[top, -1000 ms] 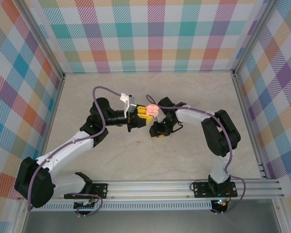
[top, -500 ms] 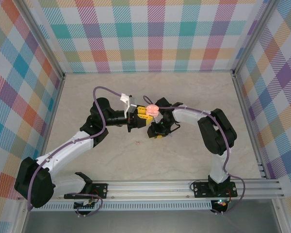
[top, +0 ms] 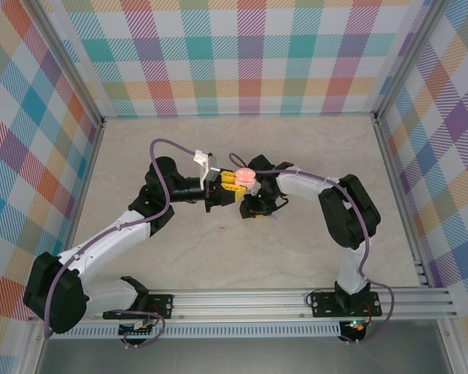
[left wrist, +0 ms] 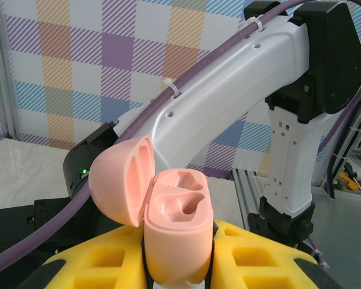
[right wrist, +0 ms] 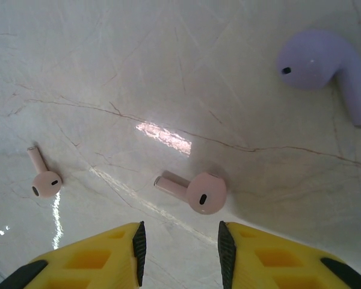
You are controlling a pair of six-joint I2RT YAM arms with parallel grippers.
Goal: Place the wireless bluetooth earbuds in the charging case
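My left gripper is shut on a pale pink charging case, held upright above the table. Its lid is swung open to the left and both wells look empty. In the top view the case sits between the two wrists. My right gripper hangs open, low over the marble table. A pale pink earbud lies just beyond the gap between its yellow fingers. A second pink earbud lies to the left. A lilac earbud lies at the upper right.
The right arm's white link passes close behind the held case. Plaid walls enclose the table on three sides. An aluminium rail runs along the near edge.
The right wrist has shifted slightly left, nearer the left gripper, and its jaws have narrowed a touch. The left gripper and the case have stayed still.
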